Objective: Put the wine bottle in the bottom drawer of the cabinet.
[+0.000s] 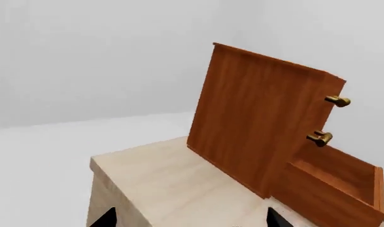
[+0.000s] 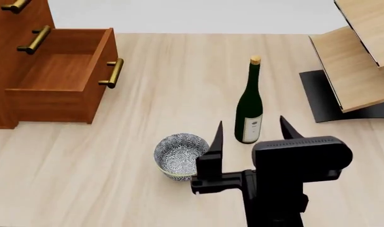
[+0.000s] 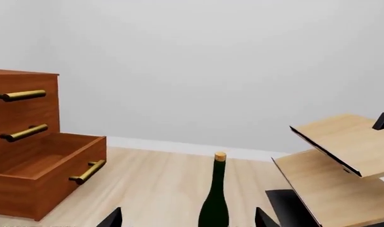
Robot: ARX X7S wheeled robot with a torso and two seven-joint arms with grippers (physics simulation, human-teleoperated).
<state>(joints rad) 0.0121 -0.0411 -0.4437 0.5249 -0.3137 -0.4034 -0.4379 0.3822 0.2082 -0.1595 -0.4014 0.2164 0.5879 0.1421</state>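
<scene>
Green wine bottle (image 2: pixel 249 111) upright (ungrasped)

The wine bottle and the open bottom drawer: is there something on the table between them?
No. In the head view, only bare table lies between the wine bottle and the bottom drawer. The patterned bowl stands nearer the camera, off that line.

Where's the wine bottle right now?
The wine bottle stands upright on the table in the head view, right of the patterned bowl, just beyond the open right gripper.
</scene>
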